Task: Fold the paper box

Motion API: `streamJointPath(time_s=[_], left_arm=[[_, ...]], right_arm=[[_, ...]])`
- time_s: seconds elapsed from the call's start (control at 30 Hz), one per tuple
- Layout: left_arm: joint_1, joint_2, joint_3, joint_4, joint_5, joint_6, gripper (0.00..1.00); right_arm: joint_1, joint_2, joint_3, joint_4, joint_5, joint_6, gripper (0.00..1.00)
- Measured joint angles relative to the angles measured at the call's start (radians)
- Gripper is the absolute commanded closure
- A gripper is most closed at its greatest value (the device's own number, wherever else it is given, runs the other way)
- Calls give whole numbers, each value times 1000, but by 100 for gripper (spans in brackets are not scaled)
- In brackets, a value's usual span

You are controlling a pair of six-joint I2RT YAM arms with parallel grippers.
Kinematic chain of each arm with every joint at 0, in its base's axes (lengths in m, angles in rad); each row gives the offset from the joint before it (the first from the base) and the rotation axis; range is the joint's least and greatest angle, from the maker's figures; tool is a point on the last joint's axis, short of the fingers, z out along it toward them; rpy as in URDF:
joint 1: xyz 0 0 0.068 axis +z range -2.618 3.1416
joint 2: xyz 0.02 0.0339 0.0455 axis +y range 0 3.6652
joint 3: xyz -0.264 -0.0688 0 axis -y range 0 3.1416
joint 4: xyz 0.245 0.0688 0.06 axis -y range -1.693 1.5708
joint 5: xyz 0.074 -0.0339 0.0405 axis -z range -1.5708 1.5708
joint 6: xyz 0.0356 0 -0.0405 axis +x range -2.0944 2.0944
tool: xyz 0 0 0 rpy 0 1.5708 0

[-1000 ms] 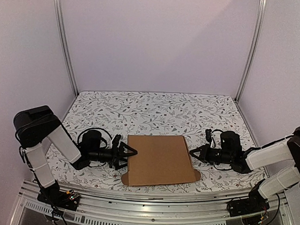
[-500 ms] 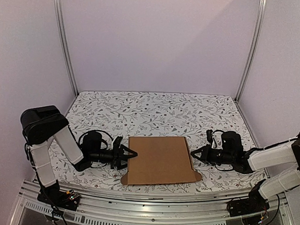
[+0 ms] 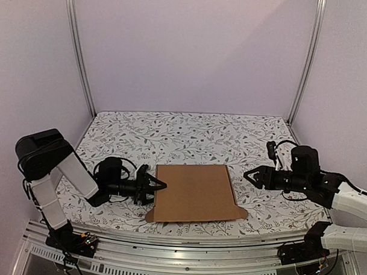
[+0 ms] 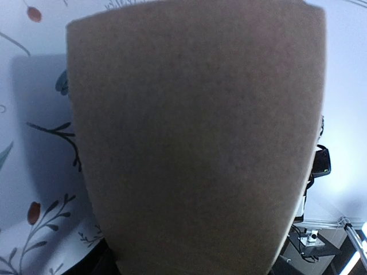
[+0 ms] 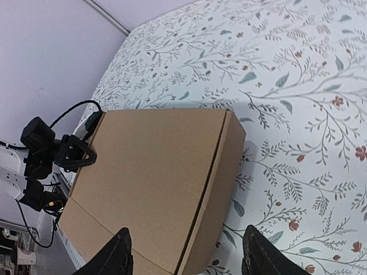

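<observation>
Paper box (image 3: 195, 192) lies flat on floral tabletop (image 3: 189, 135), centre-front, long axis approx left-right, small tabs poking out at both near corners. Left claw (image 3: 159, 186) sits at box's left edge; can't tell if gripping. Right claw (image 3: 247, 176) spread wide, just off the right edge.

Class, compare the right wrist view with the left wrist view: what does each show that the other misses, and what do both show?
Right wrist only: the whole top and one side wall of the paper box, the left gripper at its far edge, and the right gripper with spread fingers. Left wrist only: bare cardboard close up, filling most of the frame, and metal framework in the bottom corner. Both: the paper box and the floral cloth.
</observation>
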Motion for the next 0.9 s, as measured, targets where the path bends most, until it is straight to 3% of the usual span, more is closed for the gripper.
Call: streamJointPath(time_s=[0.13,0.3,0.37,0.67,0.9], left_arm=[[19,-72,6,-51,23,-15,67],[37,-158,16,-114,73,-41,67],[49,-188,16,-129,103,-53,67],[154,-369,5,-229,289,-81,67],[184,-510,1,-404,433,-23,67]], right_arm=[[61,-97,122,-96,19,-140,24],[180,-105,221,-185,53,-334,15],[204,-104,246,-221,55,-418,3],[349,-101,385,-354,90,-831,1],[491,-151,332,-359,185,-1241,1]])
